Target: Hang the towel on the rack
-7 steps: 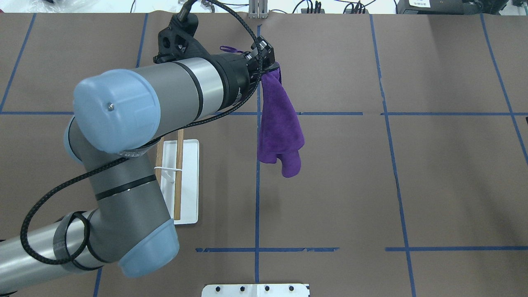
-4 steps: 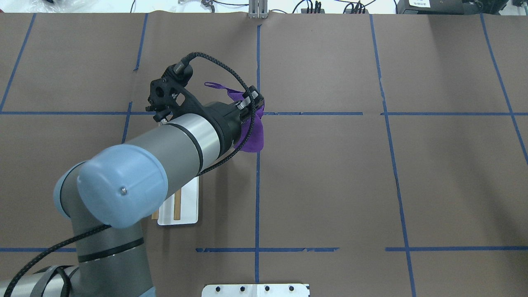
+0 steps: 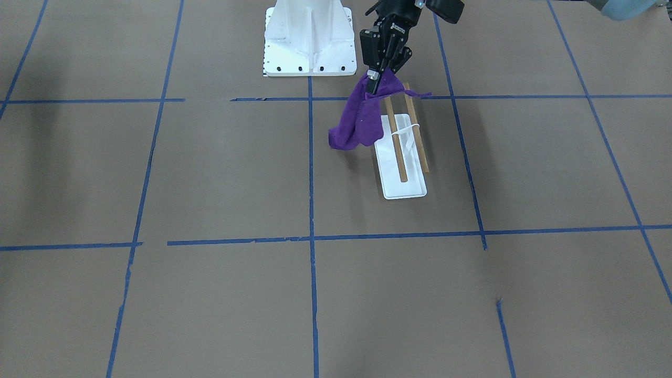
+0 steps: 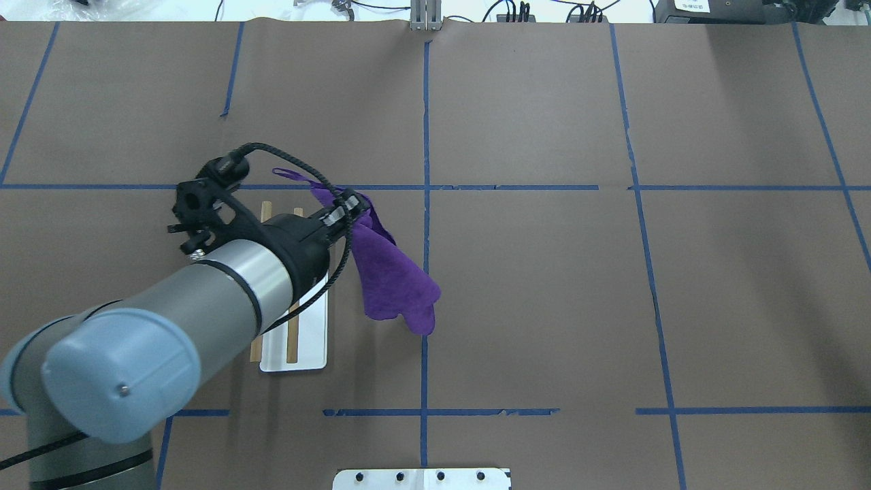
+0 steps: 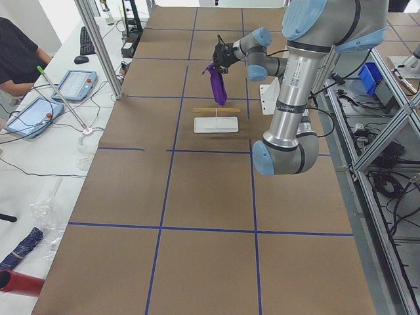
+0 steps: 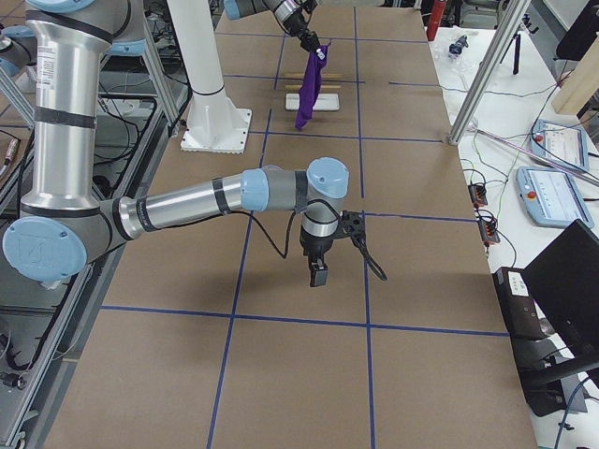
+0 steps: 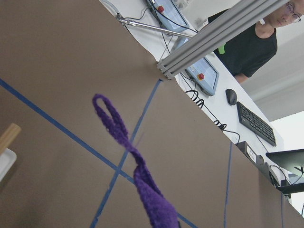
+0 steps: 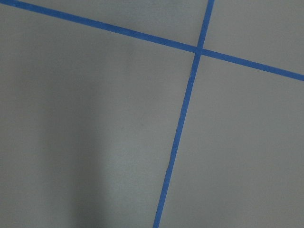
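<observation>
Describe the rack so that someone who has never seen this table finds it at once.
On the brown table with its blue tape grid, look forward and to the robot's left of the big white pedestal. The rack is the small flat white tray there, beside the purple towel hanging from the left gripper. Only it carries two parallel wooden dowels.

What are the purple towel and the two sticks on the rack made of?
The towel looks like soft fuzzy cloth: it hangs limp and folds. The sticks look like plain matte light-brown wood. Their white tray looks smooth, plastic or painted metal; can't tell.
</observation>
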